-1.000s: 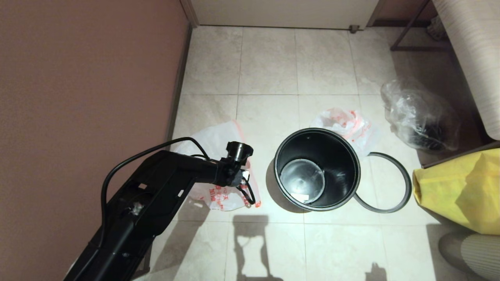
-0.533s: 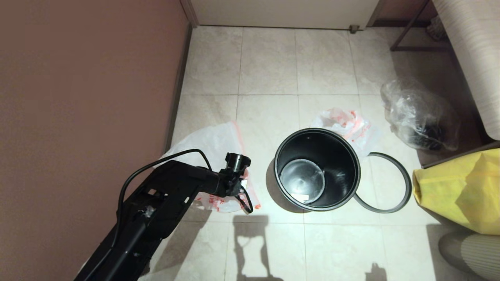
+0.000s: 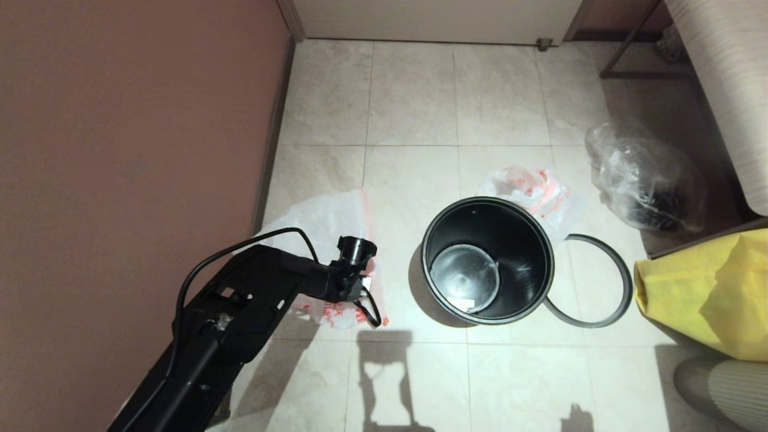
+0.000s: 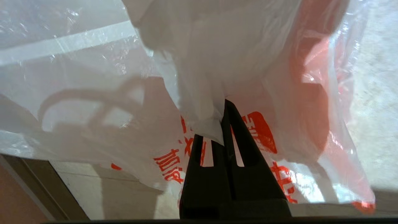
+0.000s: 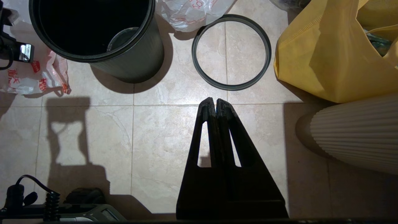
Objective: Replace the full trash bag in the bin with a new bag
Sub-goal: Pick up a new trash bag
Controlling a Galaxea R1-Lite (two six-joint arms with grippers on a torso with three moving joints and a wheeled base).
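Observation:
The empty black bin (image 3: 487, 261) stands on the tiled floor, and its loose grey ring (image 3: 600, 282) lies flat beside it on the right. Left of the bin, my left gripper (image 4: 222, 107) is shut on a fold of the new bag (image 3: 327, 228), limp white plastic with an orange-red band and red print (image 4: 169, 161). The arm hides part of that bag. The full trash bag (image 3: 531, 191) sits crumpled just behind the bin. My right gripper (image 5: 215, 102) is shut on nothing, above bare tiles in front of the ring (image 5: 231, 51).
A brown wall (image 3: 132, 120) runs close along the left. A clear bag with dark contents (image 3: 645, 180) and a yellow bag (image 3: 702, 294) stand at the right, beside striped upholstery (image 3: 726, 90). Open tiles stretch behind the bin towards the door.
My left arm has come down a little, and its gripper has shut on a fold of the new bag. The bag has bunched up slightly. Bin, ring and other bags are unmoved.

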